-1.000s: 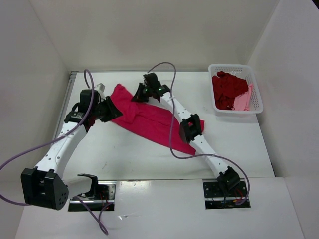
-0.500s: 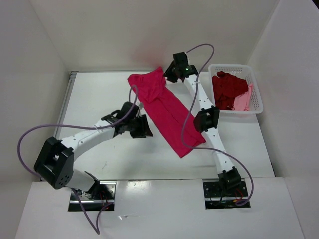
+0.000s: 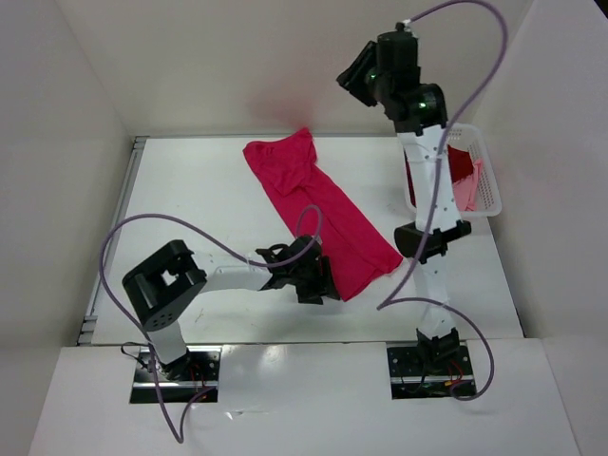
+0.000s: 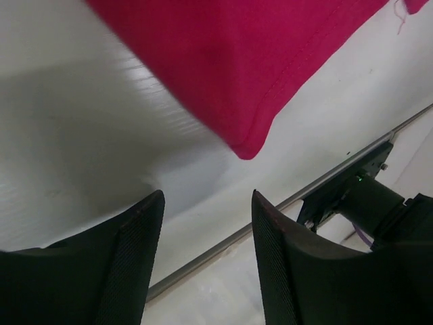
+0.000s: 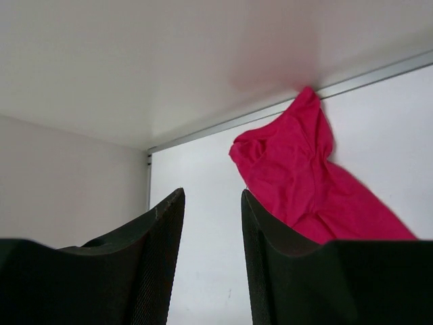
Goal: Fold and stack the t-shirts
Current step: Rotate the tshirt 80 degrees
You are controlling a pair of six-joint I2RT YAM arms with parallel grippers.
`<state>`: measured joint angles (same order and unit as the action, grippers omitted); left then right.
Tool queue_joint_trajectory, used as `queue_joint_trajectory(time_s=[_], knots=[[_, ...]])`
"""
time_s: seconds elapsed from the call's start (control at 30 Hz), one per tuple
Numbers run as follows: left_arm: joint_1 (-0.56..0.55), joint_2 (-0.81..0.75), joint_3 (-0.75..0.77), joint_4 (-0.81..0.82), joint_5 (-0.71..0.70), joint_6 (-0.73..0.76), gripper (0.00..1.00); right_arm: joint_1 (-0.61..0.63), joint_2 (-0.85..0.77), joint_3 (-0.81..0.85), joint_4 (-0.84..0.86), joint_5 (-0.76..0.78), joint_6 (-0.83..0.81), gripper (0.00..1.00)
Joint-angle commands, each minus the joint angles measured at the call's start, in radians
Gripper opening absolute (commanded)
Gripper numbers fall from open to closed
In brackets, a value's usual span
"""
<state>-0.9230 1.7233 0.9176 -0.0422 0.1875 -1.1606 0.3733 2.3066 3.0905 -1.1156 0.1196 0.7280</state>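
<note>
T-shirt (image 3: 332,214), crimson-magenta, lies long, narrow, rumpled.

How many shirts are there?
3. A crimson-magenta shirt lies spread on the table. A darker red shirt and a light pink shirt sit in the white basket. More could be hidden under those two.

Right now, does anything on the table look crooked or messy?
The crimson shirt lies diagonally on the table, its far end bunched up rather than flat. A dark red shirt and a pink shirt sit crumpled in the basket.
</note>
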Motion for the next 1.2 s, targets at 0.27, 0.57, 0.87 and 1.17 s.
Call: queue_joint_trajectory(time_s=[0.27,0.57,0.87,1.17], knots=[[-0.013,0.147,0.118,0.110,-0.099,-0.152,0.41,-0.143,-0.874,-1.236,0.514,-0.195,0.056,0.49],[-0.033,0.196,0.172,0.038,-0.071,-0.119,0.10,-0.143,-0.993,-1.495,0.481,-0.262,0.014,0.49],[0.142,-0.224,-0.112,-0.229,0.068,0.100,0.03,-0.085,-1.096,-1.961,0.582,-0.285,0.091,0.49],[0.315,-0.516,-0.397,-0.476,0.305,0.187,0.46,0.191,-1.138,-2.233,0.646,-0.198,0.232,0.49]])
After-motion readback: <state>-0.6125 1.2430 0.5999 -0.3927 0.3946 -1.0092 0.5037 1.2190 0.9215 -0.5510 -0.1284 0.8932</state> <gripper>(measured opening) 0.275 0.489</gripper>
